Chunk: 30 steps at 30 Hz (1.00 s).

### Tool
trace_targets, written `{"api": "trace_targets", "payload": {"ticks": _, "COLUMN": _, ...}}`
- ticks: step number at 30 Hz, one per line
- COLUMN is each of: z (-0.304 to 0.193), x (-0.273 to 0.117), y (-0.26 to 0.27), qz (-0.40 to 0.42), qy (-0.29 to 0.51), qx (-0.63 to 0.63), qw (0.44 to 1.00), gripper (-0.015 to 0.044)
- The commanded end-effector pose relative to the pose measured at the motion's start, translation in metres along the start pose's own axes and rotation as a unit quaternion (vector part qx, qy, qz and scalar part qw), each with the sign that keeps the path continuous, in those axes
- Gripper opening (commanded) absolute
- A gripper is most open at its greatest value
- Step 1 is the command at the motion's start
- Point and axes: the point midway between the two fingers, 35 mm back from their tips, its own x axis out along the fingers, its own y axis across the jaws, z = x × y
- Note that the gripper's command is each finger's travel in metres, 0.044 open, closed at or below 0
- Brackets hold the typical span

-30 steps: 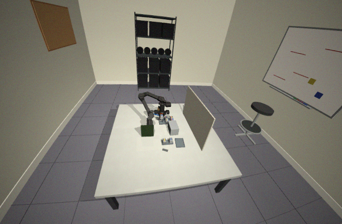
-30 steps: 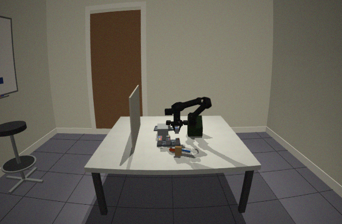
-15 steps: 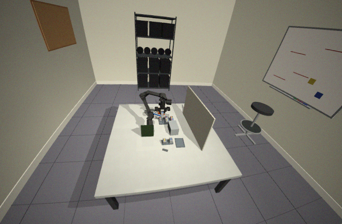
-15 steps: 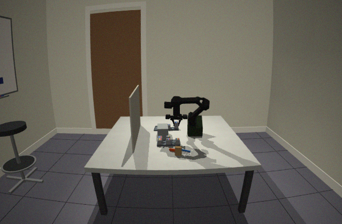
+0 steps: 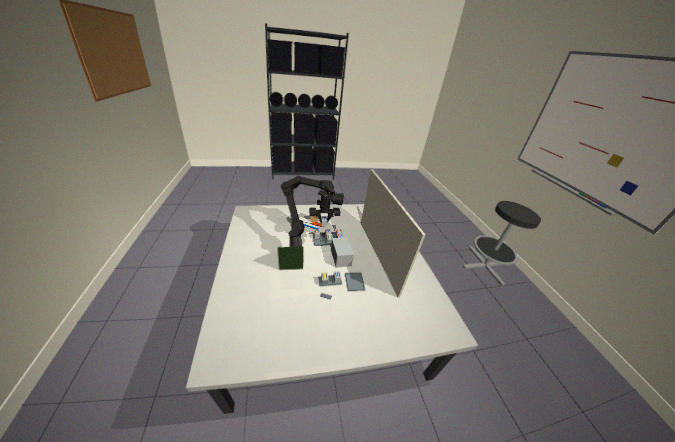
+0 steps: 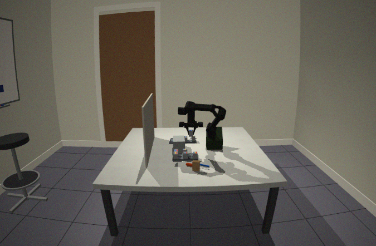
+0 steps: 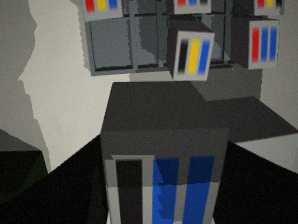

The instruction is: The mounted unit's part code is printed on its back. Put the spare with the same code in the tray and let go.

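Gripping a block (image 5: pixel 324 220) (image 6: pixel 190 132) (image 7: pixel 165 142), label (image 7: pixel 147 192) black-blue-blue

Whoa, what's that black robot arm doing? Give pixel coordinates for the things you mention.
The black arm (image 5: pixel 292 205) (image 6: pixel 204 107) has a small gray block (image 7: pixel 165 190) (image 6: pixel 190 132) in its end effector (image 5: pixel 323 217) (image 6: pixel 190 132). The block's label has one black stripe and two blue ones. It is held up above the white table (image 5: pixel 317 333) (image 6: pixel 118 171). More blocks with colored stripes, like one with black, yellow and blue (image 7: pixel 193 56), are close by. The job is to put the matching spare in the tray, and this one hasn't been let go.
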Motion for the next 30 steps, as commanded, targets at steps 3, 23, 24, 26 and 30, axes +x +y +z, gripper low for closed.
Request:
{"api": "trace_targets", "payload": {"ticks": 3, "z": -0.015, "x": -0.008, "y": -0.023, "qz": -0.003, "qy": 0.008, "qx": -0.002, "qw": 1.0, "gripper": 0.0}}
{"api": "trace_targets", "payload": {"ticks": 23, "z": -0.083, "x": -0.023, "y": -0.089, "qz": -0.009, "qy": 0.034, "qx": 0.002, "qw": 0.999, "gripper": 0.0}}
{"api": "trace_targets", "payload": {"ticks": 24, "z": -0.086, "x": -0.024, "y": -0.092, "qz": -0.008, "qy": 0.034, "qx": 0.002, "qw": 0.999, "gripper": 0.0}}
{"api": "trace_targets", "payload": {"ticks": 26, "z": -0.093, "x": -0.025, "y": -0.098, "qz": -0.008, "qy": 0.033, "qx": 0.002, "qw": 0.999, "gripper": 0.0}}
{"api": "trace_targets", "payload": {"ticks": 30, "z": -0.109, "x": -0.027, "y": -0.108, "qz": -0.007, "qy": 0.033, "qx": 0.001, "qw": 0.999, "gripper": 0.0}}
